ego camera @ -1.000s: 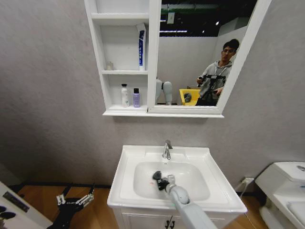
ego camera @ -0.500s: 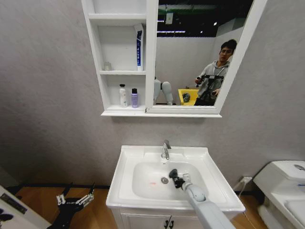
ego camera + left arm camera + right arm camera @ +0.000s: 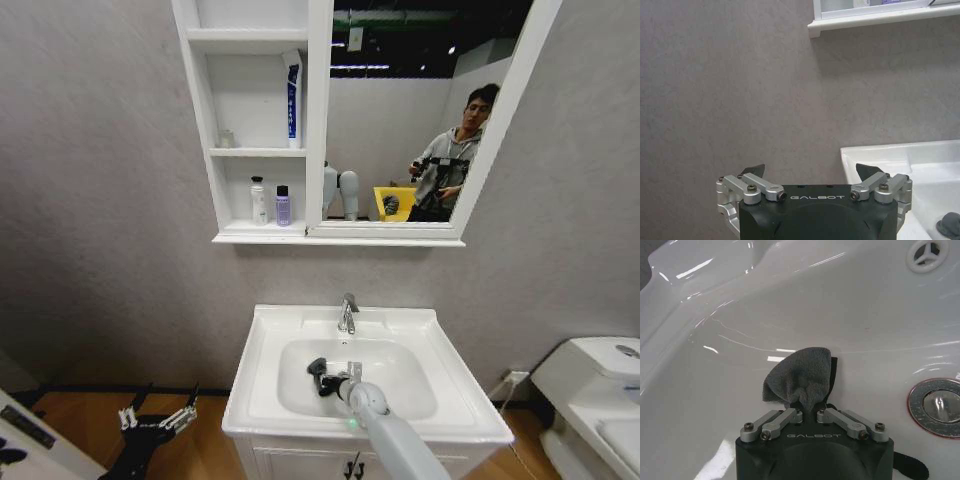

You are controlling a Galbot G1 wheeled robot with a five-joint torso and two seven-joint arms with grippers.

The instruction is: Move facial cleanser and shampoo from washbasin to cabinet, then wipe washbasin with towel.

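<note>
A: Bathroom wall was grey, with the white cabinet [image 3: 262,120] and its mirror [image 3: 420,110] above the washbasin [image 3: 290,415]. Two small bottles [image 3: 271,202] stood on the cabinet's lowest shelf and a tall tube [image 3: 292,100] leaned on the shelf above. Can't read labels, but nothing sat on the basin rim, so I judged the moving step done.

B: So wiping was the step in hand?

A: Yes. The right hand [image 3: 811,407] was down inside the bowl, fingers pressed together and pinching the towel [image 3: 802,377]. Grey cloth bunched up ahead of the fingertips, touching the white bowl wall.

B: Where in the bowl?

A: Head view put the towel [image 3: 318,370] at the bowl's left-centre, below the faucet [image 3: 348,312]. In the right wrist view the red-ringed drain [image 3: 936,407] lay off to one side of the cloth, not under it.

B: Left hand?

A: The left hand [image 3: 810,172] was parked low beside the vanity, fingers spread, holding nothing, pointing at the wall with the basin's edge just in sight.

B: Next move needs?

A: My guess: keep the cloth pressed to the ceramic and sweep across the parts of the bowl it wasn't touching, clear of the faucet. The pinch held only the bunched middle, so the cloth could slip or fold under.
</note>
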